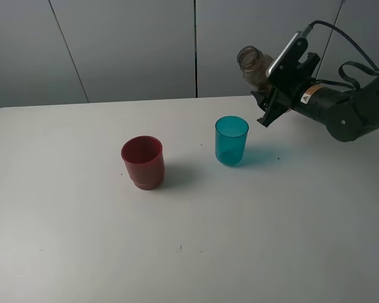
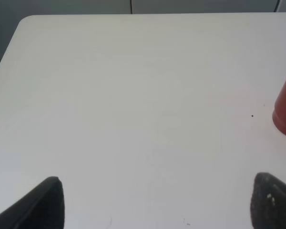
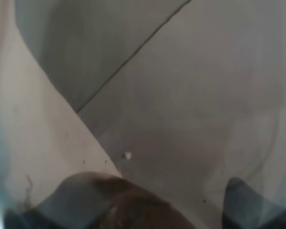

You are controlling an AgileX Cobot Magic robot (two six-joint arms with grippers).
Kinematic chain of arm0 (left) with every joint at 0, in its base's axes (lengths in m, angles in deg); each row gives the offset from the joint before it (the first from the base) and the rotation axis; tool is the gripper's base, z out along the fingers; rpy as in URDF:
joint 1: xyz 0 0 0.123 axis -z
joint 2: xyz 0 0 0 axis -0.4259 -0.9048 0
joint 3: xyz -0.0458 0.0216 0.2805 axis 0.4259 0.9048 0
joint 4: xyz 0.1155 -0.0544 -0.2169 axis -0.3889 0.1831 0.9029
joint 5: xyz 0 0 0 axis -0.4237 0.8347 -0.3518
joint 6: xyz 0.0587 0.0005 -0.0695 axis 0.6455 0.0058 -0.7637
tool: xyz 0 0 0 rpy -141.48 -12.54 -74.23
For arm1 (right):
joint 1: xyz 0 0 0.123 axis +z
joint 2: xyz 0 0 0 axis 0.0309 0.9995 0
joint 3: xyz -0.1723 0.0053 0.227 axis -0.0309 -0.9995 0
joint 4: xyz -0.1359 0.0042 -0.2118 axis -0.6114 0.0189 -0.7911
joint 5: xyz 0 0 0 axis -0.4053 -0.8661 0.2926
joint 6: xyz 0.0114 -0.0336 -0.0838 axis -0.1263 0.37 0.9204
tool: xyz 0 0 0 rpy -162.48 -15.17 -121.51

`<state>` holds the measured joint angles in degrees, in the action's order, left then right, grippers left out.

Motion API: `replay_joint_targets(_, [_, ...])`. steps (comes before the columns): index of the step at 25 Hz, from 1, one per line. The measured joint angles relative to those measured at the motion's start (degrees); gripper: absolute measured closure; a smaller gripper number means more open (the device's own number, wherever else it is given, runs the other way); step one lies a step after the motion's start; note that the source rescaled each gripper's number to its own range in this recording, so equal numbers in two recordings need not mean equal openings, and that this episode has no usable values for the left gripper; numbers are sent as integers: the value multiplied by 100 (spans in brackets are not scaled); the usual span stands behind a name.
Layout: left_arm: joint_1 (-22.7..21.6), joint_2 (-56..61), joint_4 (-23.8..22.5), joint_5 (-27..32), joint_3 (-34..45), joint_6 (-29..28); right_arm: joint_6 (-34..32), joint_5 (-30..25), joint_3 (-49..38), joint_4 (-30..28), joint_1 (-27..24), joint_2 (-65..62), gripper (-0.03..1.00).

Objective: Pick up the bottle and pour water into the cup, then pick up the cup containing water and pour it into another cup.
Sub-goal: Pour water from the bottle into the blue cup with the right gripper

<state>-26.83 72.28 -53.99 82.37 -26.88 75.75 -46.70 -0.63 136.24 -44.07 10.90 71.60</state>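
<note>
A smoky grey-brown bottle (image 1: 252, 64) hung in the air above the far right part of a white tabletop (image 1: 82, 240), clamped in the right end effector (image 1: 273, 95) of a two-armed robot. The bottle was tipped at a slant, its open mouth pointing up and toward the left of the exterior high view. Its lower body was hidden behind the black fingers closed on it. A black cable (image 1: 341, 28) curved from the wrist camera housing back along the arm. Below and to the left of the bottle's mouth, a translucent teal cup (image 1: 231, 140) stood upright on the tabletop. It was clear of the end effector and cast a blue-tinted shadow to its right; whether it held water could not be told. Farther left and a little nearer the camera, well apart from the teal cup, an opaque dark red cup (image 1: 143, 162) stood upright on its stepped, narrower base. The left wrist view showed the left end effector (image 2: 157, 202) with its two dark fingers (image 2: 43, 205) spread wide apart, holding nothing and hovering over the tabletop. The red cup's side showed just at the edge of that picture. The right wrist view was largely a blur, taken through the translucent bottle close to the lens, with grey wall panels (image 1: 132, 44) dimly seen beyond.
</note>
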Motion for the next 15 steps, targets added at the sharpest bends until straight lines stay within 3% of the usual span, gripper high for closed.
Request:
replay_joint_targets(7, [0, 0, 0, 0, 0, 0, 710, 138, -3, 244, 0, 0, 97])
replay_joint_targets(15, [0, 0, 0, 0, 0, 0, 1033, 138, -3, 285, -136, 0, 97])
